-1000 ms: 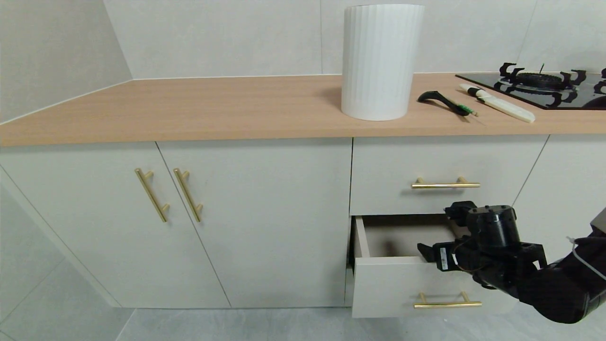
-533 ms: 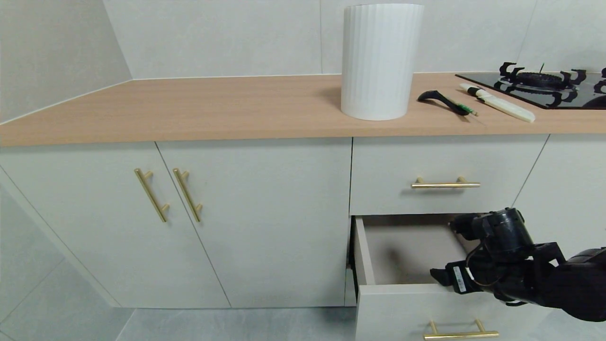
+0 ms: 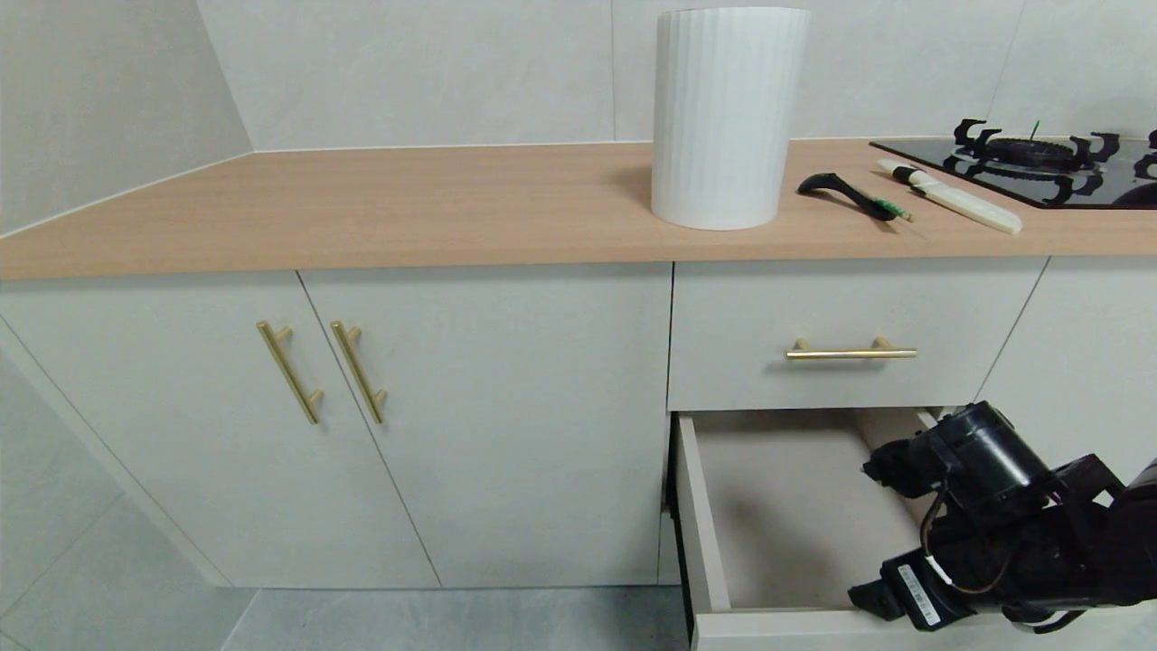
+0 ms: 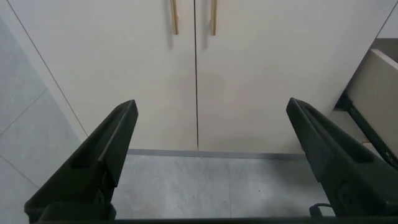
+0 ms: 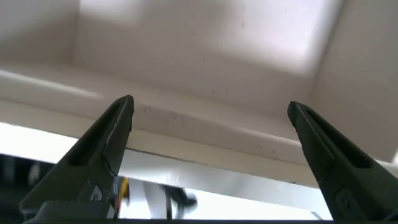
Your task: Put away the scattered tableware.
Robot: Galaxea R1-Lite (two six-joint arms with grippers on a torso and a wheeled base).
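Note:
A black ladle with a green handle [image 3: 851,195] and a white knife [image 3: 951,204] lie on the wooden countertop [image 3: 380,203], to the right of a tall white ribbed container [image 3: 728,117]. The lower drawer [image 3: 700,506] under them stands pulled far out, its inside bare. My right gripper [image 3: 881,538] is open over the drawer's right side, one finger just behind the front panel [image 3: 795,630]. In the right wrist view the open right gripper [image 5: 209,106] frames the drawer's pale panels. My left gripper [image 4: 211,106] is open, low before the cabinet doors [image 4: 196,68].
A black gas hob [image 3: 1039,167] takes up the counter's far right. The upper drawer [image 3: 850,334] is closed, with a gold bar handle. Two cabinet doors with gold handles [image 3: 321,371] stand closed at the left. Grey tiled floor [image 3: 452,624] runs below.
The lower drawer has slid much farther out. My right gripper has moved back with the drawer's front, whose handle has left the picture.

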